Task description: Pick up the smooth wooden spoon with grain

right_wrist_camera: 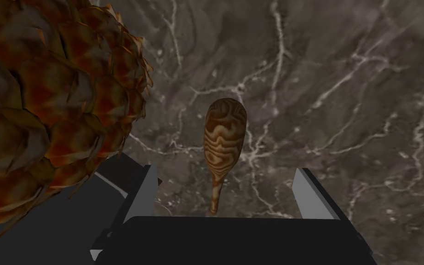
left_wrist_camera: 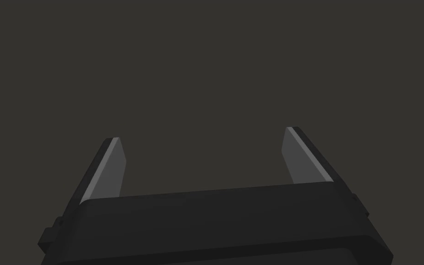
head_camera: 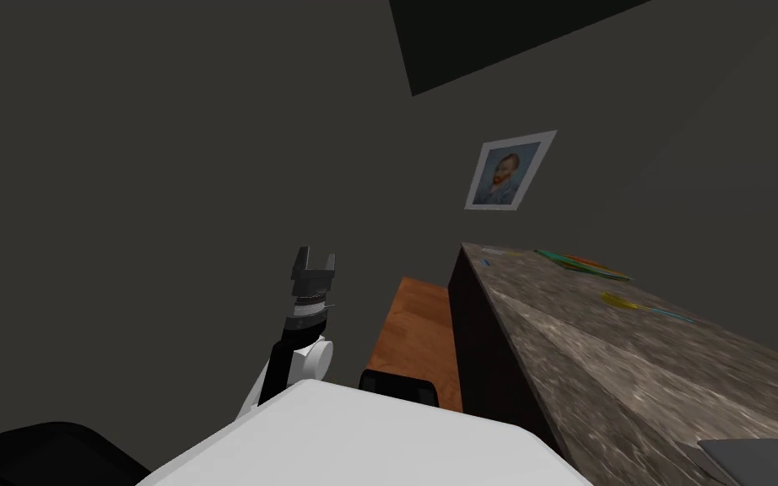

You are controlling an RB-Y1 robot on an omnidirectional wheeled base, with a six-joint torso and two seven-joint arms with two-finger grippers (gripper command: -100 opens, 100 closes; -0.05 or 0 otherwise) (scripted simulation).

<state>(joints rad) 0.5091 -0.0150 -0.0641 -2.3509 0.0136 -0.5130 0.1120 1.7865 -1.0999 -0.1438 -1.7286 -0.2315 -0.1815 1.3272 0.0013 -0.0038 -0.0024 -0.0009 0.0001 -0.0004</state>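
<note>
A wooden spoon [right_wrist_camera: 224,138] with wavy brown grain lies on a dark marbled counter [right_wrist_camera: 344,92]. Its bowl points away from my right gripper [right_wrist_camera: 227,195] and its handle runs back between the two fingers. That gripper is open, with a finger on each side of the handle and no contact visible. A brown scaly pineapple [right_wrist_camera: 45,101] sits right beside the spoon, close to one finger [right_wrist_camera: 144,195]. My left gripper [head_camera: 315,257] is raised in front of a dark wall, open and empty [left_wrist_camera: 204,158].
The marbled counter [head_camera: 598,354] runs along my right side in the head view, with a green flat item [head_camera: 583,264] and a yellow utensil [head_camera: 632,304] near its far end. An orange-brown wooden surface [head_camera: 413,333] lies below the counter's end. A framed portrait [head_camera: 507,170] hangs on the wall.
</note>
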